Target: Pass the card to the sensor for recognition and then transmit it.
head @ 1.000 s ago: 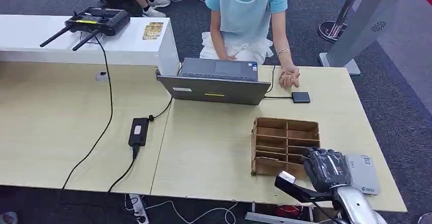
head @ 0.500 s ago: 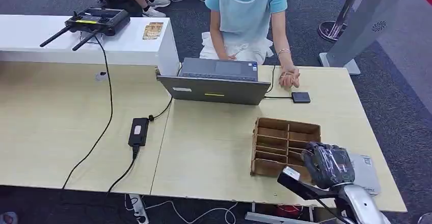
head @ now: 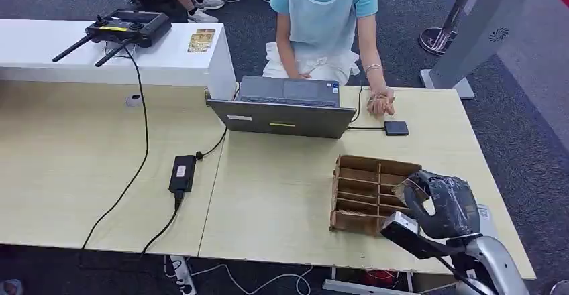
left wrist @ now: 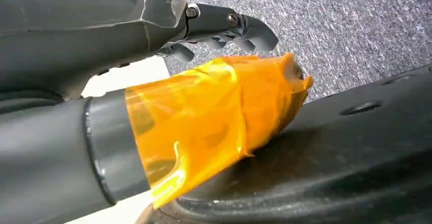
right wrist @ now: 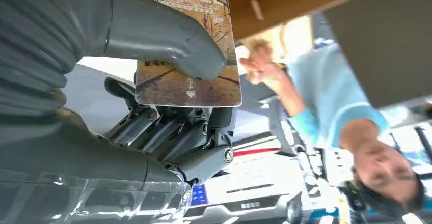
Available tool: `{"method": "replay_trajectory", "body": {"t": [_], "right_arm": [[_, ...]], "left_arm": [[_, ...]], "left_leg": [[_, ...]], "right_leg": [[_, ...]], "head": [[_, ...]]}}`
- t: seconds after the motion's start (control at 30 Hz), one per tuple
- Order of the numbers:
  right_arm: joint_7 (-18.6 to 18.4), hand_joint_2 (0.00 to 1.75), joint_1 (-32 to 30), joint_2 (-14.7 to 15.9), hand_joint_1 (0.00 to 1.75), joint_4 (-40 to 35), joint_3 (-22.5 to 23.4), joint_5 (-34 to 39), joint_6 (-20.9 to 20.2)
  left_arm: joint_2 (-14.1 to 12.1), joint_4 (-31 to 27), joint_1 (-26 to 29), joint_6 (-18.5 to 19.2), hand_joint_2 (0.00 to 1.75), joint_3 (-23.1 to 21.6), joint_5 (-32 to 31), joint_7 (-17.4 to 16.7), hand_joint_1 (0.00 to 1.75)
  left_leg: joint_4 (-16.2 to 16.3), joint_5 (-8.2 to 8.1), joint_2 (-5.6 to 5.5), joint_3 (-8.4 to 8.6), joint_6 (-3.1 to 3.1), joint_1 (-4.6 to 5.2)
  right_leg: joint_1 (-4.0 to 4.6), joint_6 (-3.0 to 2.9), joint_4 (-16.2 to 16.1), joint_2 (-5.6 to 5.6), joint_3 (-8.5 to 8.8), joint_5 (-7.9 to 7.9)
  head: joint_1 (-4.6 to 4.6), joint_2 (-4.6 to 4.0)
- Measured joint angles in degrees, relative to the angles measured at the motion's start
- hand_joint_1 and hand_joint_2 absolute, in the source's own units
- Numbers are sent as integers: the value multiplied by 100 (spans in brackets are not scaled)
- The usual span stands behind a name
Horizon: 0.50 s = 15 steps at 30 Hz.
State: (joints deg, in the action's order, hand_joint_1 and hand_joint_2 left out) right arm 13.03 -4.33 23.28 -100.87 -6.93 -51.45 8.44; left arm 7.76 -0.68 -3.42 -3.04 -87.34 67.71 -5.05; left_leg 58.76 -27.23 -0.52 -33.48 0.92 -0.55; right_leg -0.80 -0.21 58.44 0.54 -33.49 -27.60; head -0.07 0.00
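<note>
My right hand [head: 443,204] hovers over the right end of the wooden slotted box [head: 366,191], near the table's front right corner. It pinches a brown hotel card [right wrist: 176,89] between thumb and fingers; the right wrist view shows the printed face and the box just beyond it. A small black square sensor [head: 396,128], wired to the laptop, lies further back on the table, well clear of my hand. The person's hand [head: 380,102] rests just behind it. My left hand [left wrist: 153,56] hangs over grey carpet holding nothing, its thumb wrapped in orange tape.
An open grey laptop [head: 285,110] stands at the table's back with a person in a light blue top [head: 325,13] seated behind it. A grey device [head: 486,216] lies partly under my right hand. A black power brick [head: 182,173] and cables lie on the left.
My right hand has risen from the front of the wooden box and shifted right, turning so the card it holds comes up off the box. The person has barely moved.
</note>
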Motion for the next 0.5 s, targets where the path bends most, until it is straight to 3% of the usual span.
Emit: {"method": "replay_trajectory", "body": {"t": [0.27, 0.5], "right_arm": [[247, 175, 639, 63, 175, -133, 4, 458, -306], [190, 175, 1817, 210, 175, -24, -142, 634, -783]], "left_arm": [[-11, 0, -2, 18, 0, 0, -61, 2, 0], [-57, 0, -15, 72, 0, 0, -223, 2, 0]], "left_leg": [[0, 2, 7, 2, 0, 0], [2, 6, 20, 5, 0, 0]], "right_leg": [[0, 0, 2, -4, 1, 3], [1, 0, 3, -12, 0, 10]], "head": [[0, 0], [2, 0]]}}
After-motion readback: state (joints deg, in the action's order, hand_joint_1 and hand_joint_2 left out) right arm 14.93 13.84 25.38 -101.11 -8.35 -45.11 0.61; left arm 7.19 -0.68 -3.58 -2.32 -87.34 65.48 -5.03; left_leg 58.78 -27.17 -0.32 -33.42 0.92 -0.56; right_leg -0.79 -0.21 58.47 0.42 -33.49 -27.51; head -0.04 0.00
